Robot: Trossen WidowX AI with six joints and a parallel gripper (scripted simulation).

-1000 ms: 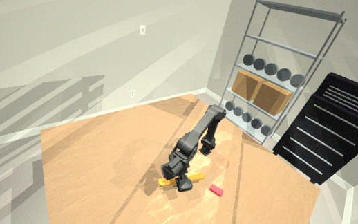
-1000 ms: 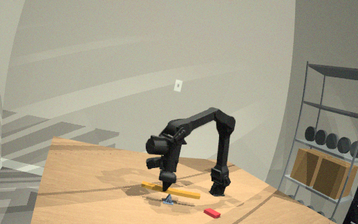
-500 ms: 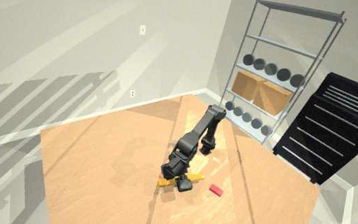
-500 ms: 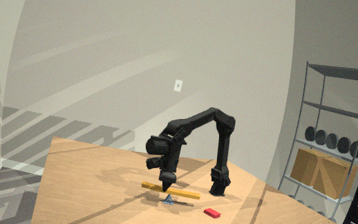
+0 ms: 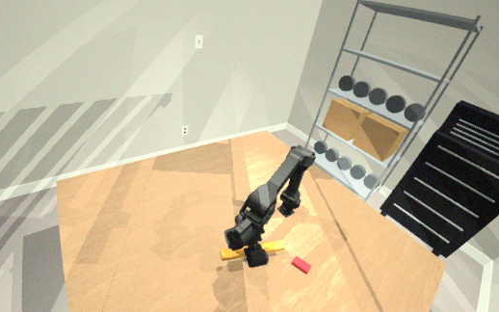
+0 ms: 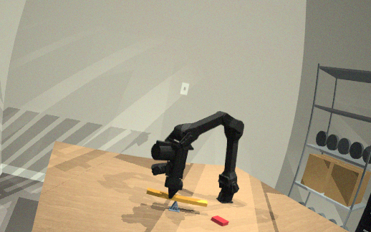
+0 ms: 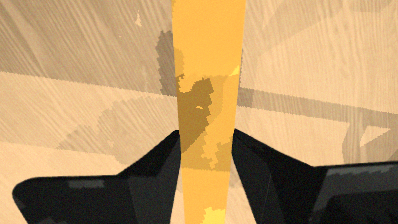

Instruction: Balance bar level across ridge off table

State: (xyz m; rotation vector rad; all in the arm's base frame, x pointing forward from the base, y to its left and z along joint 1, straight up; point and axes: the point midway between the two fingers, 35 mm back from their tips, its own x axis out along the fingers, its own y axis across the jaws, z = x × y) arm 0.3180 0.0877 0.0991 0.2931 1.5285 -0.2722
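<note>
A long yellow bar (image 5: 275,247) (image 6: 190,200) (image 7: 209,60) is held in my gripper (image 5: 255,256) (image 6: 172,193) (image 7: 206,165), which is shut on it near its middle. In the exterior view the bar hangs a little above the table, tilted slightly down to the right. A small blue-grey triangular ridge (image 6: 174,207) stands on the table just under the bar, below the fingers. I cannot tell whether the bar touches the ridge. The ridge is hidden in the wrist view and in the top view.
A small red block (image 5: 302,264) (image 6: 219,220) lies on the wooden table (image 5: 131,226) (image 6: 83,186) to the right of the bar. The arm's base (image 5: 288,208) (image 6: 227,195) stands behind. A metal shelf (image 5: 381,96) and a black drawer cabinet (image 5: 468,178) stand off the table at right.
</note>
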